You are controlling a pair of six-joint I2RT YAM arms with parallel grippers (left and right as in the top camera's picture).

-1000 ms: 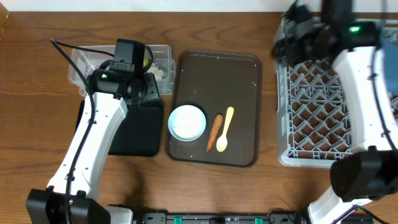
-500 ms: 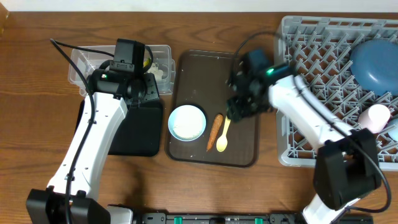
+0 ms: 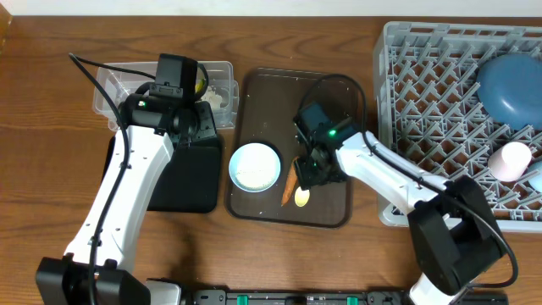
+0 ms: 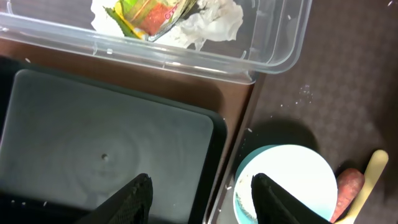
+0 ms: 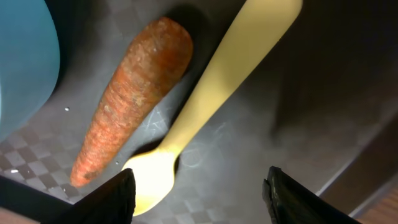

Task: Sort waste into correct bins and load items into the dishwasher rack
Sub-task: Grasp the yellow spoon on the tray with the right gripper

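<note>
The right tool (image 5: 199, 190) hangs wide over the yellow spoon (image 5: 217, 93) on the brown tray (image 3: 279, 93), holding nothing. The carrot (image 5: 134, 102) lies just beside the spoon, so the tool could pinch both, or the flat spoon could slip. The left tool (image 4: 199, 202) is wide and empty over the black tray's (image 4: 93, 143) edge. From above, the right tool hides the spoon's handle. There seems to be rice in the white bowl (image 3: 255, 166).
</note>
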